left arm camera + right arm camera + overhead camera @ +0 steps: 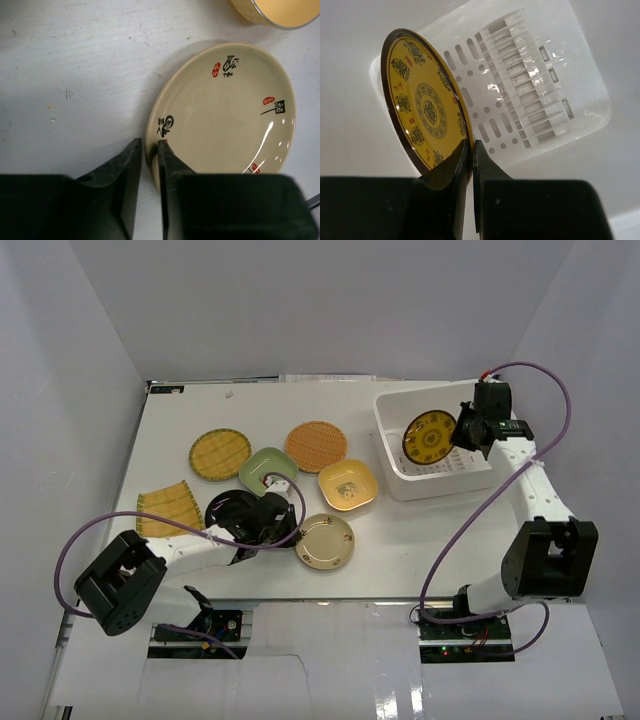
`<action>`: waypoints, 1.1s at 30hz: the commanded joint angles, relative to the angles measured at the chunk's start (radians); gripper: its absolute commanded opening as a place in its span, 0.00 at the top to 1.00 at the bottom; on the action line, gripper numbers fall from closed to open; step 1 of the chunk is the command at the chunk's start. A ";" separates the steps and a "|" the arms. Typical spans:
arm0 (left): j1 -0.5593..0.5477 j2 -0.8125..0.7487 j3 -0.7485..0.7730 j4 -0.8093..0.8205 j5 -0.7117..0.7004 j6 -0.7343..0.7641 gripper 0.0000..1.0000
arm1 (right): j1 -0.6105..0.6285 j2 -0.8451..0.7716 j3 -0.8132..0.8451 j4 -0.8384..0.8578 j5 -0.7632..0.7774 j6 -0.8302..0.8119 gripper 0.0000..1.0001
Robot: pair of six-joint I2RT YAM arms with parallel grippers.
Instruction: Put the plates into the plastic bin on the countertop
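Observation:
My right gripper (462, 432) (471, 145) is shut on the rim of the dark brown-gold round plate (428, 437) (422, 105) and holds it on edge above the white plastic bin (386, 430) (530, 90). The bin's slotted base shows, with no other plate on it. My left gripper (285, 530) (149, 145) has its jaws closed narrowly over the left rim of the cream round plate (330, 543) (225, 120). That plate lies flat on the white countertop (440, 540).
Six more plates lie left of the bin: a yellow woven round one (219, 454), an orange woven round one (316, 446), a green squarish one (267, 468), a yellow squarish one, a black round one and a ribbed yellow rectangle (169, 511). Grey walls surround the countertop.

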 commanded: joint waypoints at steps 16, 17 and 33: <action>-0.005 -0.226 -0.001 -0.074 0.059 -0.034 1.00 | -0.010 0.121 0.011 0.098 0.037 -0.041 0.28; -0.005 -0.276 0.005 -0.081 0.070 -0.034 1.00 | -0.010 0.092 0.013 0.095 0.019 -0.041 0.24; -0.003 -0.472 0.150 -0.143 0.171 -0.052 1.00 | 0.554 -0.530 -0.483 0.196 -0.512 0.053 0.02</action>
